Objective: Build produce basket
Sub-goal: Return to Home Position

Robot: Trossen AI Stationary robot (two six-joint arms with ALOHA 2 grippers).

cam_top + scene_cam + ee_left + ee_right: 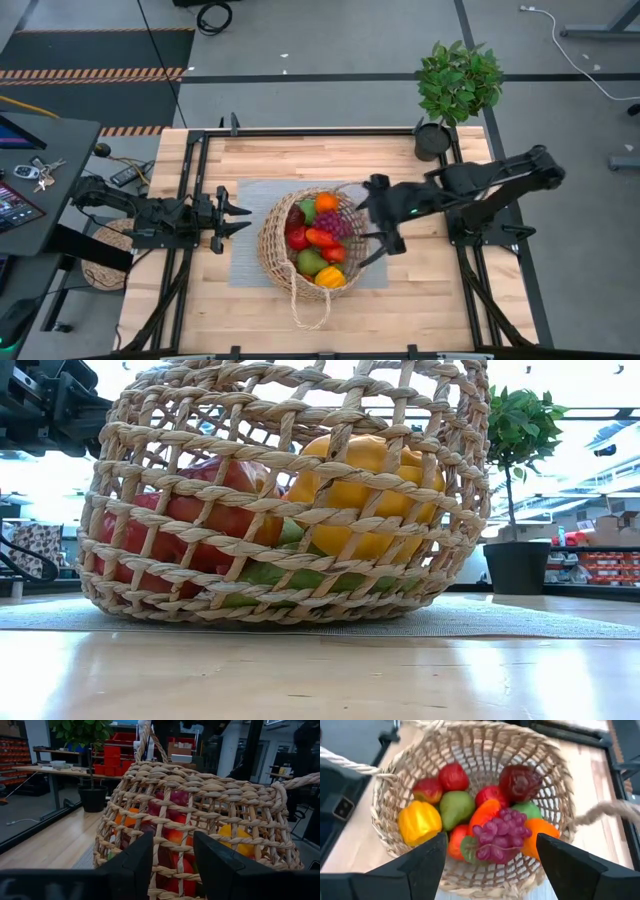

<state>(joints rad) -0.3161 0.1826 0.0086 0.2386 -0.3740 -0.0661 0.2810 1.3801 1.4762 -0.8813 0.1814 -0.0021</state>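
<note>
High view: the basket [266, 243] sits on a grey mat [248, 200] in the middle of the table [420, 300], with the produce [318, 238] heaped inside it; no loose piece shows on the wood, so I judge the filling done and only the retreat to make; the right gripper [370, 228] hangs over the basket's right rim, its fingers spread wide with nothing in them; the left gripper [238, 218] waits just left of the basket, likewise parted and empty; a thin handle loop [345, 190] arcs close beside the right gripper.

Low view: the woven wall fills the picture, a yellow piece [370, 485] and a red piece [190, 520] pressing against it from within; a potted plant [520, 430] stands beyond.

Left wrist view: the two fingers [132, 865] frame the basket's side at close range with nothing between them; this arm should draw straight back from the weave, not sweep sideways.

Right wrist view: the camera looks down between the wide fingers [420, 865] onto the grapes [497, 837], which lie on top of the heap beside the orange [540, 832]; a strand of handle loop [607, 810] runs near one finger; this arm should rise straight up until its fingers are clear of rim and loop, and only then pull away; keeping the jaws apart means nothing gets nipped; go slowly, since a snagged loop could tip so light a basket.
</note>
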